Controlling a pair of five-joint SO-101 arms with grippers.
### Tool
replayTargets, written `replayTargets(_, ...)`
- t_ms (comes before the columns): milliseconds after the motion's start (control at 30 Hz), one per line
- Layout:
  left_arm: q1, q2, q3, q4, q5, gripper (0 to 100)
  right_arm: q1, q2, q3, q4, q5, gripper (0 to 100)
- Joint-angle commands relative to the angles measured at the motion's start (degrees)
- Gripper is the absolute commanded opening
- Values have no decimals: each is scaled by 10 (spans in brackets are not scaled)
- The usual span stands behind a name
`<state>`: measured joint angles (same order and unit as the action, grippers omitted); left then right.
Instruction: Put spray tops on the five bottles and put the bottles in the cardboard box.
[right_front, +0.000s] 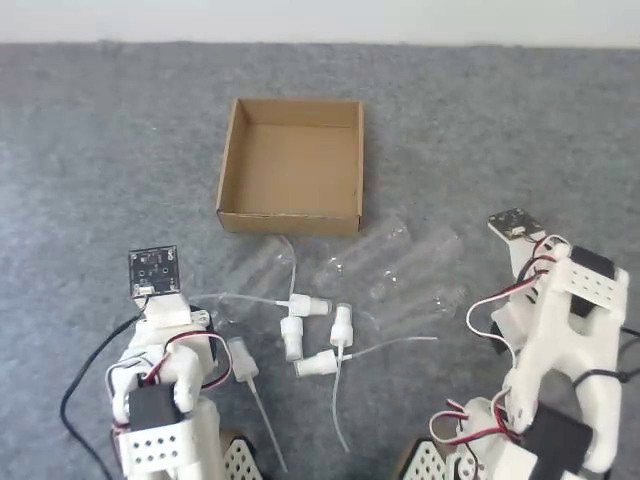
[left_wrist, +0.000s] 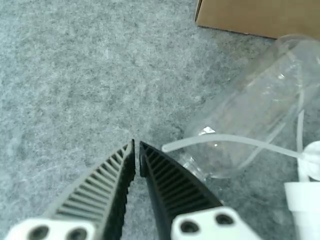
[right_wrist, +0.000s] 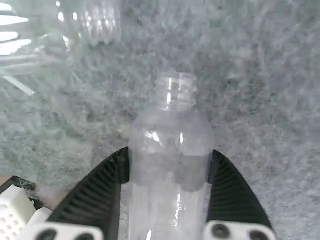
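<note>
Two claws: left claw (left_wrist: 136, 146) narrow, empty, near spray tops (right_front: 318, 306); right claw (right_wrist: 169, 154) around bottle (right_wrist: 170, 132)

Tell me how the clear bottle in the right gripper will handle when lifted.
The clear bottle looks empty and thin-walled, so probably light and easily dented by the right gripper. Its smooth round sides may slip, and it would likely roll if released.

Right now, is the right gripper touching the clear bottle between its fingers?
Touching. In the right wrist view, both fingers of the right gripper press the sides of the clear bottle, no gap.
</note>
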<state>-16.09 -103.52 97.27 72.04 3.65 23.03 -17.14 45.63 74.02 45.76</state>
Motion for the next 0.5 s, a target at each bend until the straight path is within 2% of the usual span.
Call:
replayTargets(0, -2, -7, -7, 3, -3, 12, 5, -25, -2, -7, 6, 190)
replayTargets(367, -2, -7, -7, 3, -3, 12, 5, -24, -1, 24, 50, 198)
replayTargets(467, -2, -7, -7, 3, -3, 12, 4, -17, -1, 36, 50, 261)
